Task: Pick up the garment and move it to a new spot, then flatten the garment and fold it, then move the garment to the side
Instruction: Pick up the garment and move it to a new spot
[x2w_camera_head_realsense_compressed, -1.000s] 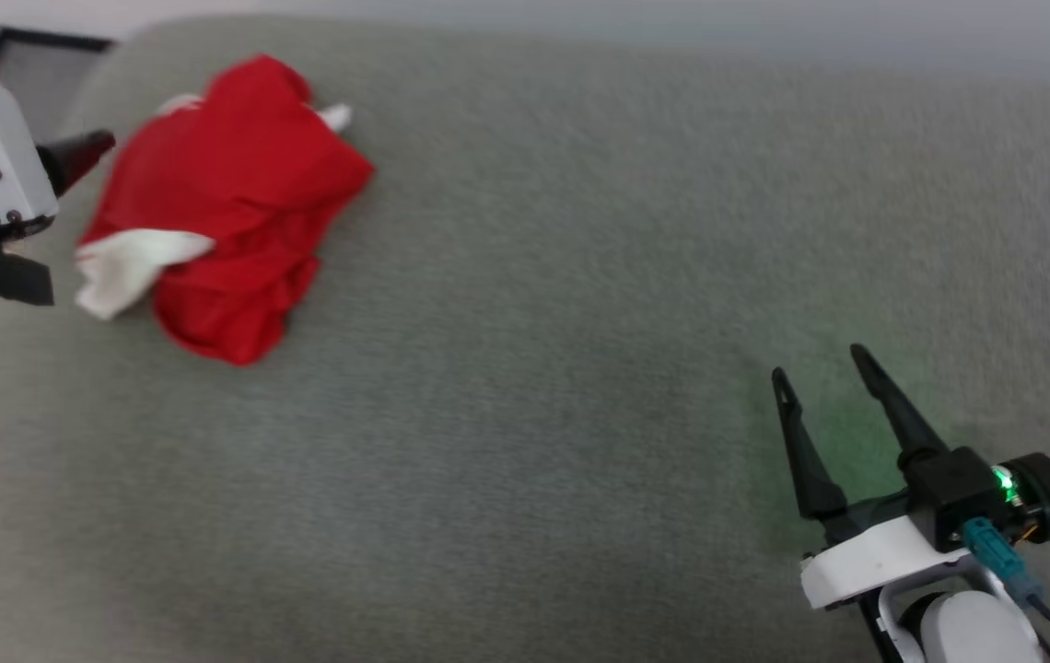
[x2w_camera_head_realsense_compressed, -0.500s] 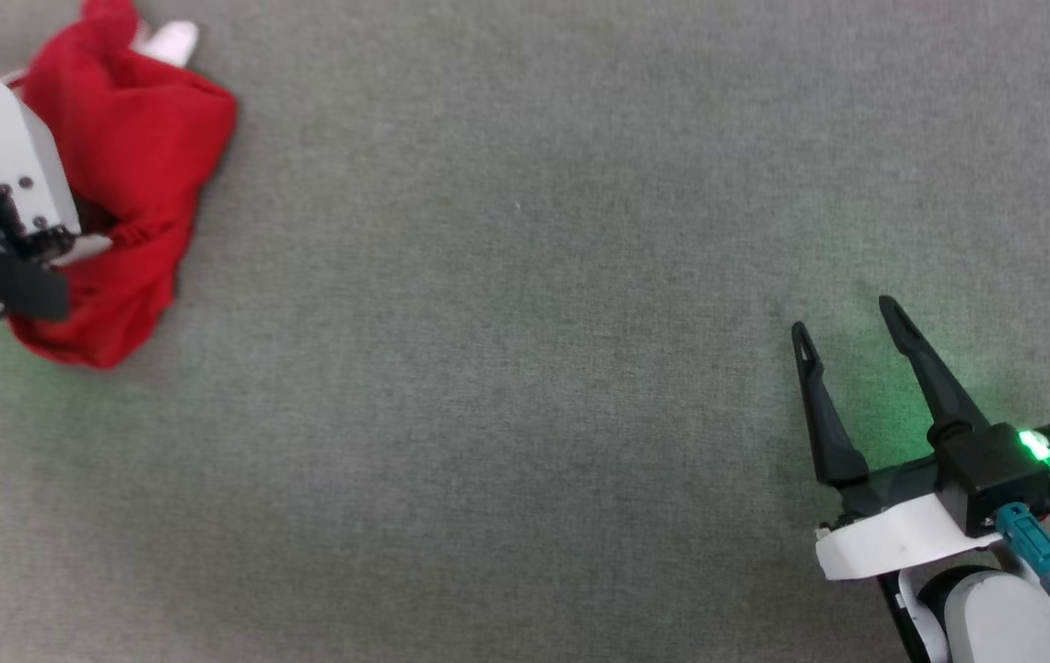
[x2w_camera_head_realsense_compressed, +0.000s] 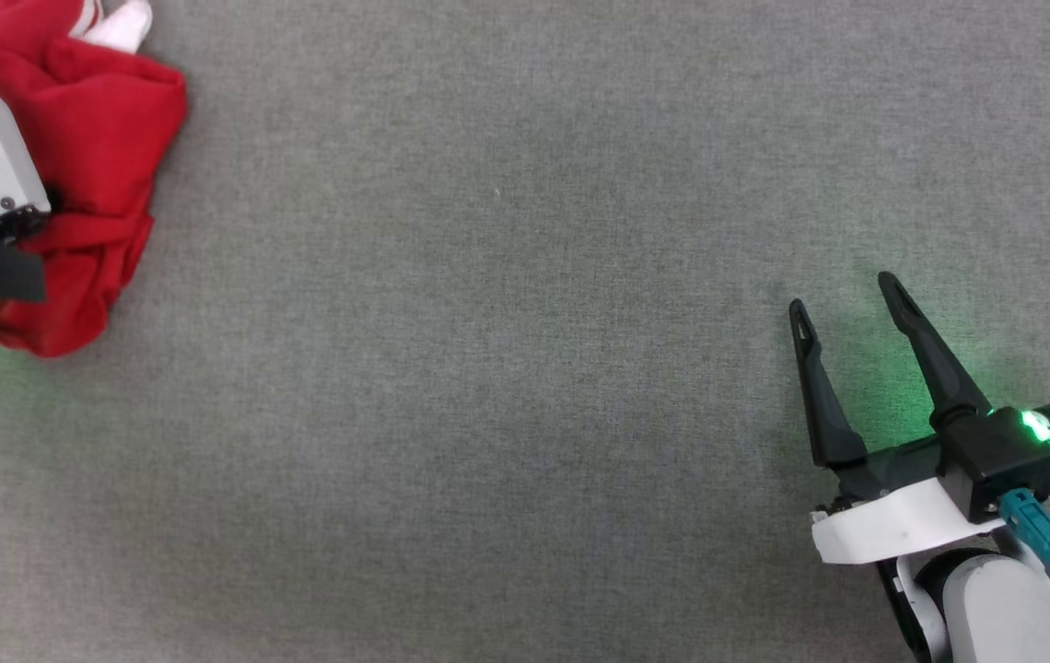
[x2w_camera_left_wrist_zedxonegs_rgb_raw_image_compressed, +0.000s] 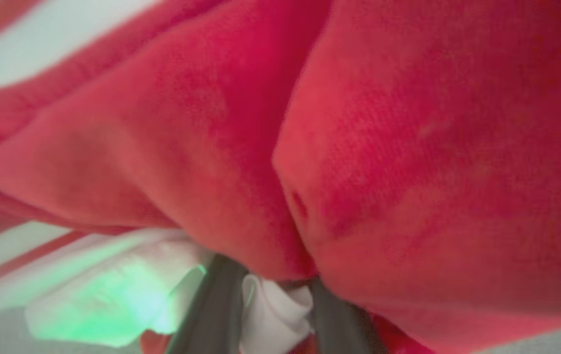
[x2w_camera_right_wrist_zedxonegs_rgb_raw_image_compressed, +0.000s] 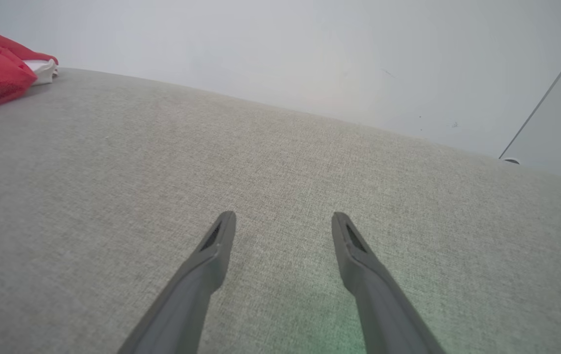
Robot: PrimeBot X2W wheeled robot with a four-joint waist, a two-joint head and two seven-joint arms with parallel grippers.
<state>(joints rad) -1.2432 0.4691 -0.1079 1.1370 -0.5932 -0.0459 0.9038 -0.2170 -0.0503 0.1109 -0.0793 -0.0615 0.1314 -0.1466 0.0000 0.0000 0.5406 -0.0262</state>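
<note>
Left claw pinches a white fold of the red shirt, bunched on the grey cloth surface. Right claw stands spread, well apart from it.

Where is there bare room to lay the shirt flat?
Bare grey fabric spans the middle, between the garment at far left and the right gripper at lower right. Crowded where the left gripper pinches the garment.

Soft even light; blurry left-wrist close-up
</note>
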